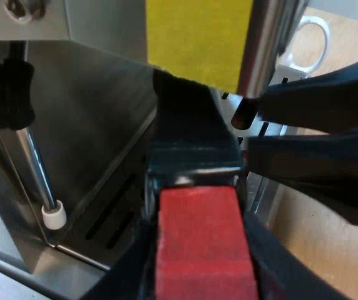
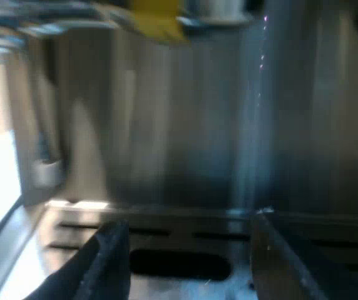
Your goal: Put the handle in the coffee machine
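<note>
Clasping handle (image 1: 194,156), left tool (image 1: 199,265).

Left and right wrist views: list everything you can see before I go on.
espresso machine: one, steel with a yellow patch, close ahead of both arms
holder handle: one, dark with a red end, reaching up under the machine's front
steam wand: one, steel, black grip, white tip, at the machine's front
drip tray: one, steel, slotted, at the machine's base
scissors: one pair, white-handled, on the wooden surface past the machine
left gripper: black fingers closed on the handle's red end
right gripper: black fingers open over the drip tray
</note>
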